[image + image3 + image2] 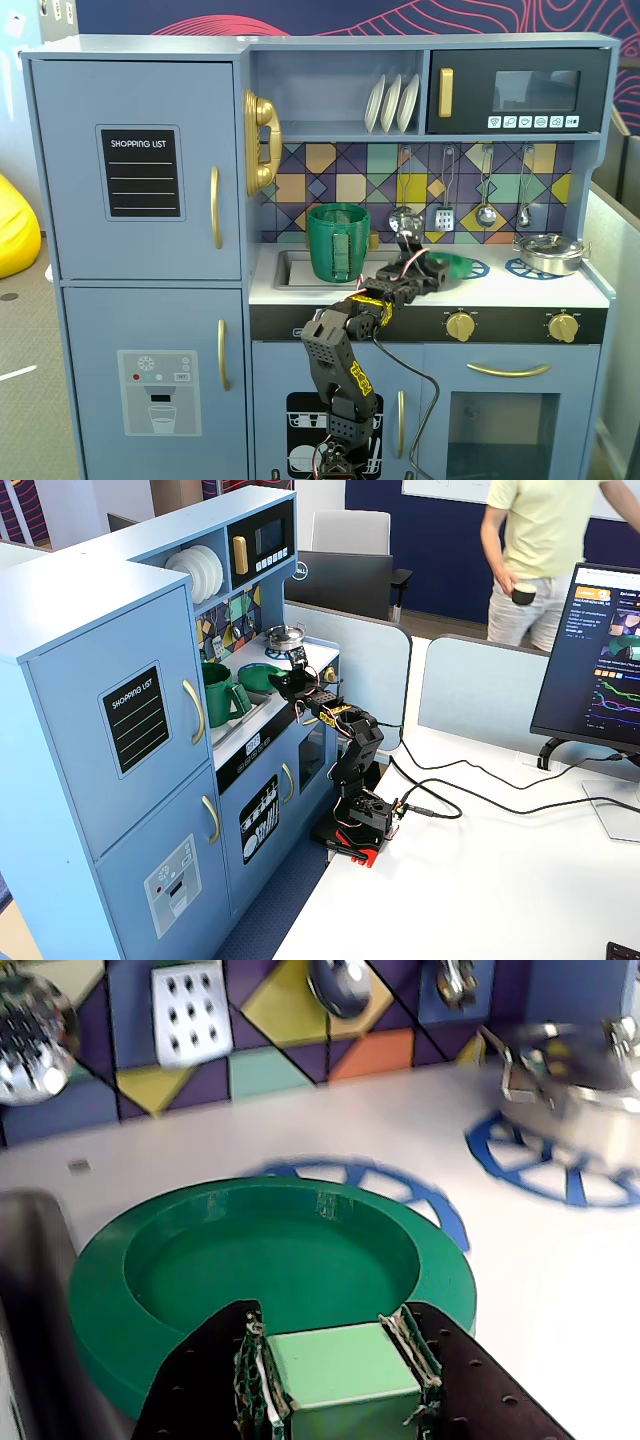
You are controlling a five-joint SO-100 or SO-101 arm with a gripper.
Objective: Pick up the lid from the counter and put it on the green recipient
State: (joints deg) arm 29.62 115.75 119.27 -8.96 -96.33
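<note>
Clamping tab handle (345,1365): gripper (340,1370) shut on lid (270,1275); lid near-flat over counter (540,1290); green recipient (338,242) apart, awaiting cover.

I have the arm folded up from its base, forearm reaching toward 1 o'clock in a fixed view. Gripper (432,266) sits low and roughly level. In the wrist view, gripper (340,1360) enters from 6 o'clock, both fingers (205,1380) clamped on the lid (200,1260) tab.
</note>
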